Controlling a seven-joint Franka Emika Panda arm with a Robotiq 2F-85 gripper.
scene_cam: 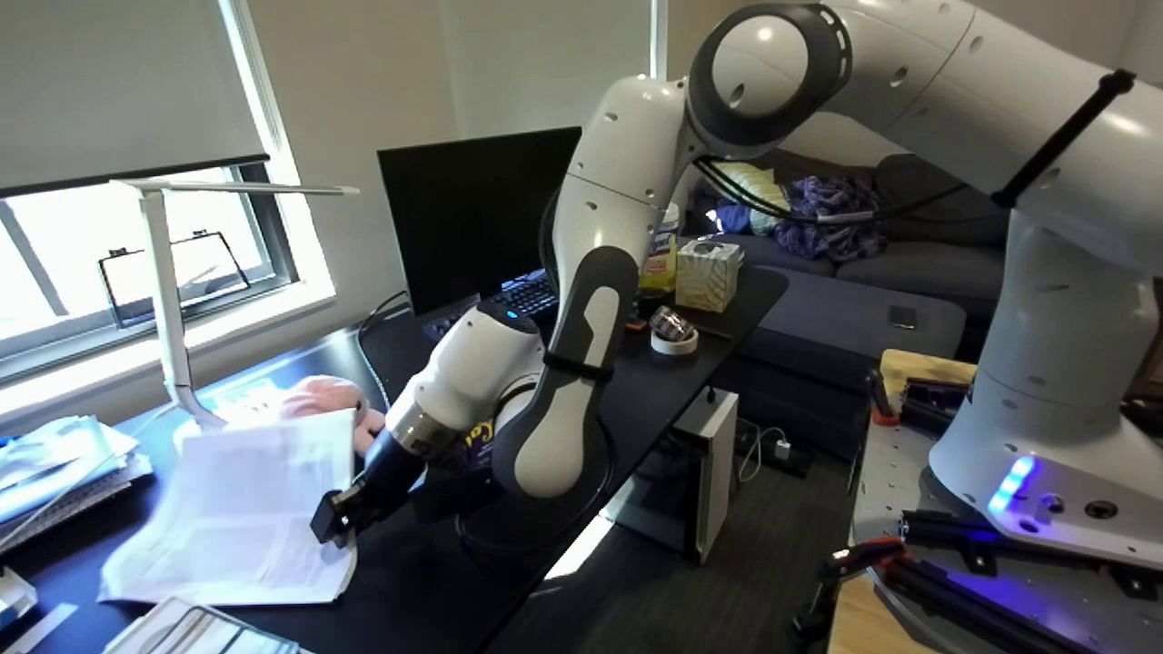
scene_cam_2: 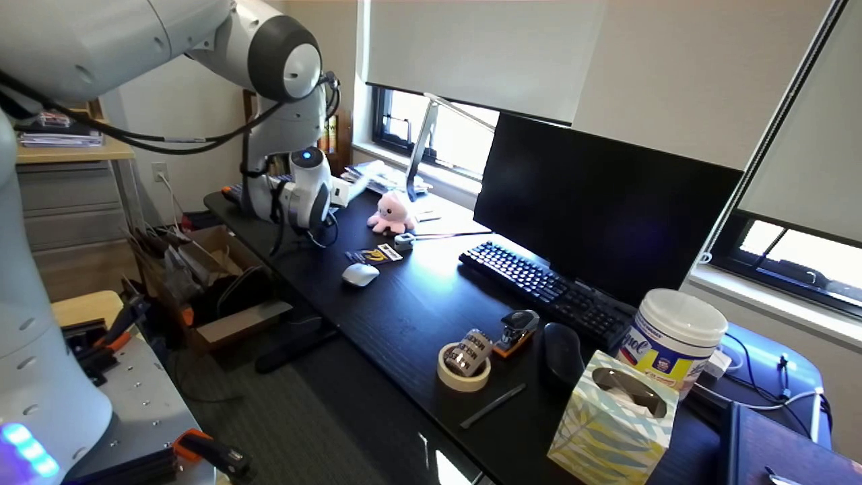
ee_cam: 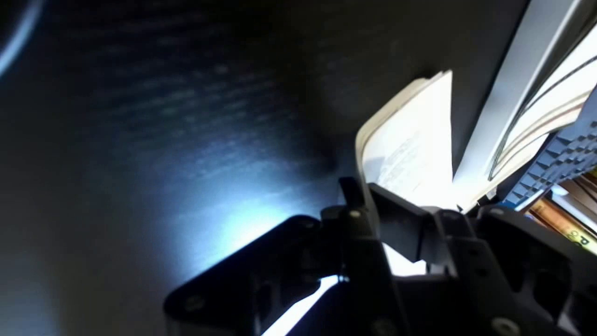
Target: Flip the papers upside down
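Note:
The papers [scene_cam: 245,509] are a white stack with faint print on the black desk in an exterior view. Their far part rises in a curve in front of the lamp base and the pink plush toy. My gripper [scene_cam: 334,525] is at their right edge, low over the desk. In the wrist view, the papers' bent edge [ee_cam: 410,154] runs between my fingertips [ee_cam: 363,193], which are closed on it. In an exterior view, a white sheet part [scene_cam_2: 364,180] shows behind the arm, and my fingers are hidden there.
The pink plush toy [scene_cam: 323,400] and the lamp [scene_cam: 164,291] stand behind the papers. A pile with crinkly plastic [scene_cam: 64,463] lies at the left, and a light-coloured item [scene_cam: 204,631] lies in front. A monitor [scene_cam_2: 599,209], keyboard [scene_cam_2: 539,279] and white mouse [scene_cam_2: 360,274] are farther along the desk.

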